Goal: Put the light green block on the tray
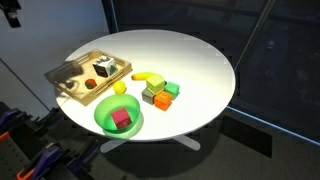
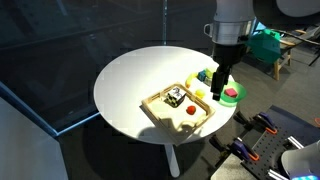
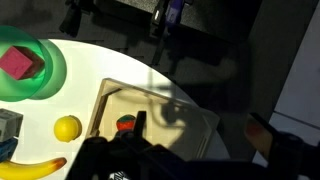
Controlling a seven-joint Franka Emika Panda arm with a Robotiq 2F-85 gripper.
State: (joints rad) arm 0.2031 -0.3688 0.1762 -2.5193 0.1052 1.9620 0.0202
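My hand (image 2: 220, 88), grip open, hangs over the worktop (image 1: 200, 60) by the tray (image 1: 68, 78); light green block (image 1: 150, 93) among other blocks, transfer outstanding.

We list, on the round table (image 1: 200, 60):
- The tray (image 1: 68, 76), near one edge, carries a small cube (image 1: 103, 68) and a small round item (image 1: 90, 85).
- The bowl (image 1: 102, 120), just beside the tray, holds one block (image 1: 122, 119).
- A ball (image 1: 120, 88) lies between tray and bowl.
- A banana (image 1: 150, 78) lies right of the ball, with a cluster of blocks (image 1: 160, 95) just before it.
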